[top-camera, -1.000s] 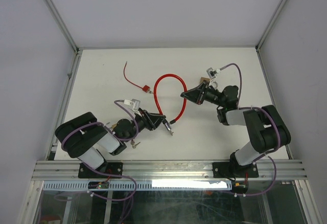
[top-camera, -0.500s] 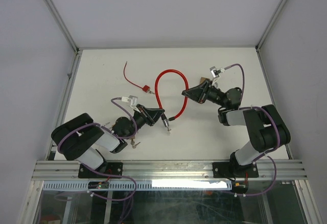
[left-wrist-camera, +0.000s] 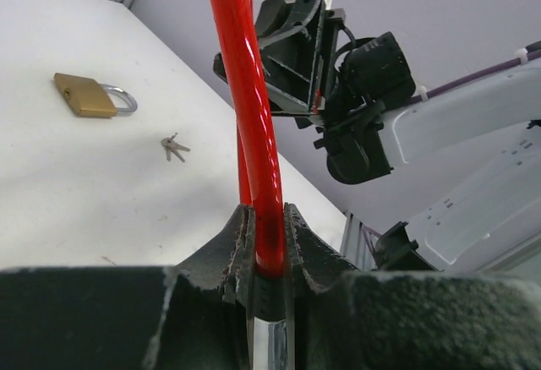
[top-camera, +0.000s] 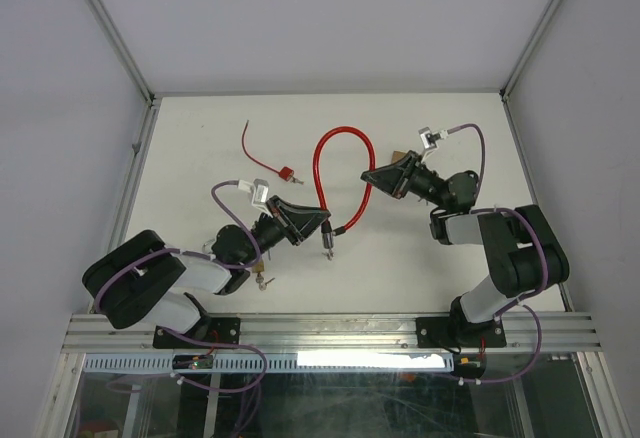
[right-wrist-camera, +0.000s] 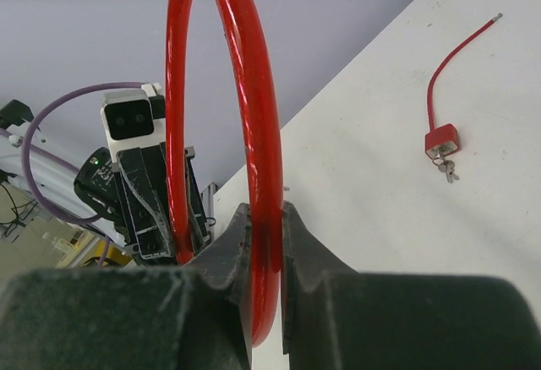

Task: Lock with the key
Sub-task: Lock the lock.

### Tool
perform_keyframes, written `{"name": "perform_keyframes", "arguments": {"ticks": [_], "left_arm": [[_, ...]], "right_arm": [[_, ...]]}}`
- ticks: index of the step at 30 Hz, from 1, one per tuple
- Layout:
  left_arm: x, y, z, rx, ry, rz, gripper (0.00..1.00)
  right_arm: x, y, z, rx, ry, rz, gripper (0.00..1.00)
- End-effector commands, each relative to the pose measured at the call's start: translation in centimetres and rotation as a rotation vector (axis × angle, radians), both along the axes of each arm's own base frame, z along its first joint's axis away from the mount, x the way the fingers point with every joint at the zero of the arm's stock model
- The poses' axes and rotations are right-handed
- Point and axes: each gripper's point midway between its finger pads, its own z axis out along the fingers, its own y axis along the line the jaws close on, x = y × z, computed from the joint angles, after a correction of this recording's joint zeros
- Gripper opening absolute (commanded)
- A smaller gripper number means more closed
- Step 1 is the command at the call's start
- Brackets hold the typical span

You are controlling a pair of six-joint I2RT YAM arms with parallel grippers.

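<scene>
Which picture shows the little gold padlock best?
The left wrist view: the gold padlock lies whole and unblocked, shackle showing. In the top view the right gripper hides nearly all of it. The right wrist view does not show it.

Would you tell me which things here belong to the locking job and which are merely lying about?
In the job: thick cable, held by the left gripper and right gripper.
Lying about: padlock, keys beside it, thin cable lock. Which key fits, I cannot tell.
</scene>
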Motion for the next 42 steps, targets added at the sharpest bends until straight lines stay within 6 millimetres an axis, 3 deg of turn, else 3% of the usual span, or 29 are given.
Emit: {"name": "perform_keyframes", "arguments": {"ticks": [1, 6, 12, 17, 20, 25, 32, 42], "left_arm": [[-2.7, 1.3, 10.6, -0.277, -0.300, -0.075, 0.07], [-2.5, 0.8, 11.0, -0.288, -0.288, -0.110, 0.00], [-4.0, 0.0, 11.7, -0.277, -0.334, -0.224, 0.00], [-4.1, 0.0, 12.6, -0.286, -0.352, -0.258, 0.00], [-3.1, -0.2, 12.3, -0.261, -0.329, -0.224, 0.00], [0.0, -1.6, 9.9, -0.147, -0.222, -0.145, 0.00], [2.0, -3.0, 7.2, -0.015, -0.072, -0.121, 0.00], [2.6, -1.5, 0.0, 0.108, 0.197, -0.001, 0.00]], "right_arm": [[-1.8, 0.6, 2.7, 0.043, -0.061, 0.097, 0.00], [-1.3, 0.6, 3.0, 0.077, 0.006, 0.096, 0.00], [-0.6, 0.6, 1.7, 0.038, 0.010, 0.062, 0.00], [-1.1, 0.7, 2.6, 0.095, 0.014, 0.105, 0.00], [-1.2, 0.8, 3.5, 0.110, 0.020, 0.127, 0.00], [-1.7, 1.6, 4.3, 0.117, 0.021, 0.154, 0.00], [-1.0, 4.5, -1.9, -0.005, 0.216, 0.183, 0.00], [0.0, 7.9, -8.9, -0.112, 0.421, 0.250, 0.01]]}}
